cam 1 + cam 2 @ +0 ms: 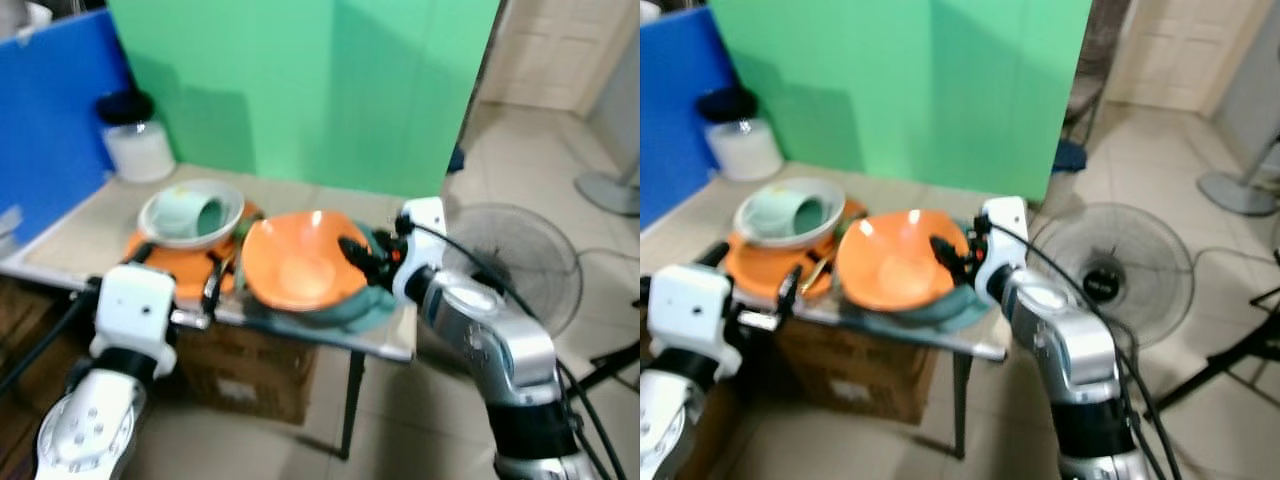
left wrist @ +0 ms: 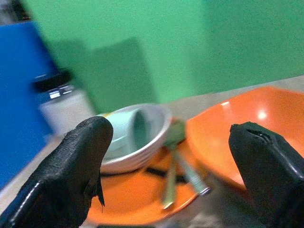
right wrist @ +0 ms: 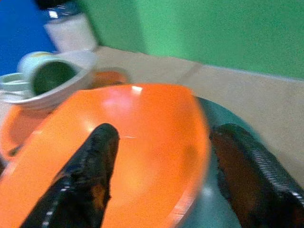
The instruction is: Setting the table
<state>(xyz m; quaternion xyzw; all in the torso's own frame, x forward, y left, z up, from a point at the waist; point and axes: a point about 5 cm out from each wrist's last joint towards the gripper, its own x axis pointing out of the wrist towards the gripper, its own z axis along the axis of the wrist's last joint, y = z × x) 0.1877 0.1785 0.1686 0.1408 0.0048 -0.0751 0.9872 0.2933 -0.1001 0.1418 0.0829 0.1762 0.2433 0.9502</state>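
An orange bowl (image 1: 295,262) stands tilted at the table's front edge, resting on a teal plate (image 1: 370,305). My right gripper (image 1: 362,258) is shut on the bowl's right rim, with one finger (image 3: 90,161) inside and the other finger (image 3: 251,171) outside. To the left, a white bowl (image 1: 165,215) holds a pale green cup (image 1: 198,216) lying on its side. The white bowl sits on an orange plate (image 1: 175,262) along with a spoon and fork (image 2: 178,166). My left gripper (image 1: 178,270) hovers open at the plate's near edge, its fingers (image 2: 80,156) wide apart and empty.
The small table (image 1: 100,215) stands against a green backdrop (image 1: 300,90), with a blue panel (image 1: 50,110) at the left. A white jar with a black lid (image 1: 135,140) stands at the back left. A cardboard box (image 1: 250,370) is under the table. A floor fan (image 1: 520,255) is to the right.
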